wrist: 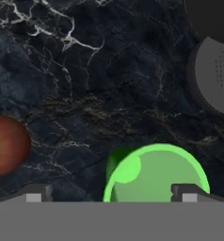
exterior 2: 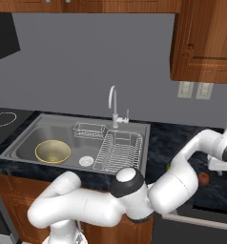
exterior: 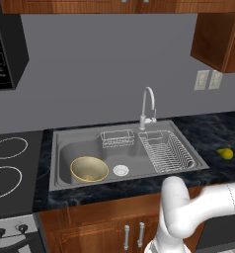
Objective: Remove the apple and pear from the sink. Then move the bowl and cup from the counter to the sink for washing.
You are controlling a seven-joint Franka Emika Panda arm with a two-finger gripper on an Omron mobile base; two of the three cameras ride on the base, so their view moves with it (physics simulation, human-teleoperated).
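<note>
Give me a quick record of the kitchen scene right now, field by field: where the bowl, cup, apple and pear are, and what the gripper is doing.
bowl: pale yellow-tan bowl in the sink, left of the drain
cup: green cup upright on the counter, right of the sink
apple: red apple on the counter beside the cup, apart from it
pear: yellow-green pear on the counter right of the sink
gripper: gripper open, above the cup, one fingertip either side of its rim, holding nothing
task state: fruit out, bowl in, cup not yet moved
</note>
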